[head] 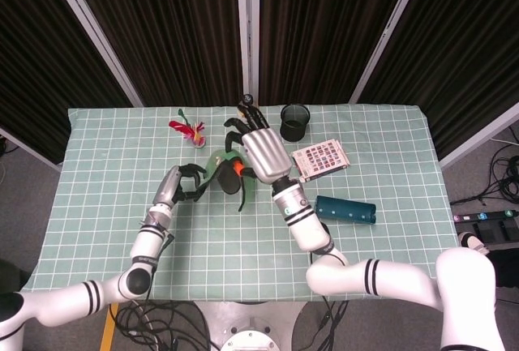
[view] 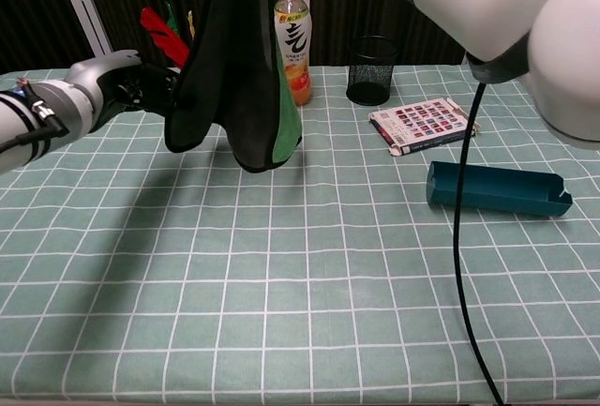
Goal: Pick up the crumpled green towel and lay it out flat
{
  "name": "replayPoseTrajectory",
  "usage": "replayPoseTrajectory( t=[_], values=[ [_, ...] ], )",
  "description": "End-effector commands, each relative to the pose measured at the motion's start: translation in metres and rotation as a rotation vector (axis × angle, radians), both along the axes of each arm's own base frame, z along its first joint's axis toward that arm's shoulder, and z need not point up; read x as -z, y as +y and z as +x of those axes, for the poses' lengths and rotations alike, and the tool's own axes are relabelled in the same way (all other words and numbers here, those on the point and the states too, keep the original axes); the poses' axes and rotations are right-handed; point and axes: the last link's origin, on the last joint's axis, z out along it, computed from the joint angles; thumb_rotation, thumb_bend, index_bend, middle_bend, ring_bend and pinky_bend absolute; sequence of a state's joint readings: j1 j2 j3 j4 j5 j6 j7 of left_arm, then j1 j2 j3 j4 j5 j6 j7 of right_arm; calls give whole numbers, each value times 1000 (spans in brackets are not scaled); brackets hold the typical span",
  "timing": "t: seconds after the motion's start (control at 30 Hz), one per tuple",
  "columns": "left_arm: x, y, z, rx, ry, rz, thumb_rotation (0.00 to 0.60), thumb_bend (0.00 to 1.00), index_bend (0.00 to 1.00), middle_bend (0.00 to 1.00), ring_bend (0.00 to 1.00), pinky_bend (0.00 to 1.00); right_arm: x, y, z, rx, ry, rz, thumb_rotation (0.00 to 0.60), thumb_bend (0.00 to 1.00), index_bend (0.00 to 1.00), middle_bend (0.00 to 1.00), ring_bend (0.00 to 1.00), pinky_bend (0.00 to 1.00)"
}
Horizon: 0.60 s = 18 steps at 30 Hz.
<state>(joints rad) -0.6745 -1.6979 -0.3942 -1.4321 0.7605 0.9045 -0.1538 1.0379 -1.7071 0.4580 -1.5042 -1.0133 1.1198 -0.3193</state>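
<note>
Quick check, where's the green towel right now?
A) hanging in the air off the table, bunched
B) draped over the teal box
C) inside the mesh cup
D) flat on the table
A: in the chest view the green towel hangs bunched above the tablecloth, with the left hand at its edge.

Green towel [view: 246, 78] hanging above table [view: 309, 265]

One towel [view: 239, 68], bottle [view: 293, 40], mesh cup [view: 371, 70], teal box [view: 497, 188].
</note>
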Motion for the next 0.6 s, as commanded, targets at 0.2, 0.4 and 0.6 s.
replayPoseTrajectory(
  t=[0.2, 0.4, 0.6],
  values=[
    [-33, -3, -11, 78, 68, 38, 600, 455, 812, 451, 241, 265, -18, -2, -25, 29, -47, 47, 600, 449, 688, 242, 0, 0],
    [-47, 13, -10, 96, 103, 67, 600, 455, 813, 452, 241, 262, -20, -18, -34, 60, -103, 120, 600, 450, 688, 242, 0, 0],
    [-55, 41, -8, 87, 157, 142, 600, 455, 813, 451, 241, 260, -23, -41, -32, 54, -162, 132, 600, 449, 688, 243, 0, 0]
  ],
)
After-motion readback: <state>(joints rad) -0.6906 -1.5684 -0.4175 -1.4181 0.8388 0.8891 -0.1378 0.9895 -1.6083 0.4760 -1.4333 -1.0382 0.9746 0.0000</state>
